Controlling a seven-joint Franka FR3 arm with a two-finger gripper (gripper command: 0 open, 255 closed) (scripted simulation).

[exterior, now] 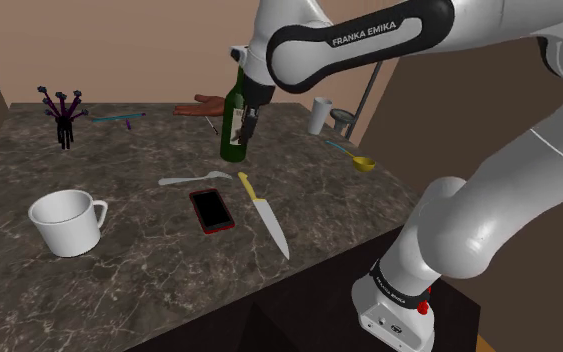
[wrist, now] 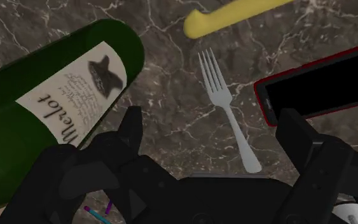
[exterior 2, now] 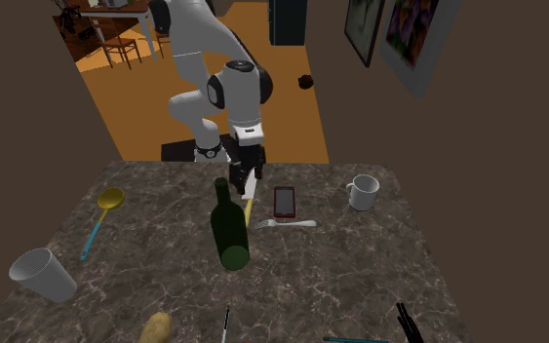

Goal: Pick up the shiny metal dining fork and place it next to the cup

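Observation:
A silver fork (wrist: 225,108) lies flat on the dark marble table (exterior: 119,270), between a green wine bottle (wrist: 63,95) and a red-edged phone (wrist: 323,86). It also shows as the fork (exterior: 194,179) and the fork (exterior 2: 287,224). My gripper (wrist: 212,121) hangs open above it with nothing held, and the fork handle runs between its spread fingers (wrist: 131,130). From the side the gripper (exterior: 247,128) sits level with the upright bottle (exterior: 234,125). A white handled mug (exterior: 66,222) stands near the front edge, seen too as the mug (exterior 2: 363,192).
A knife (exterior: 264,213) with a yellow handle lies beside the phone (exterior: 212,210). A white tumbler (exterior: 319,115), a yellow spoon (exterior: 364,162), a purple-tipped black stand (exterior: 64,110) and a brown object (exterior: 201,105) sit along the back. A pen (exterior 2: 226,322) lies past the bottle.

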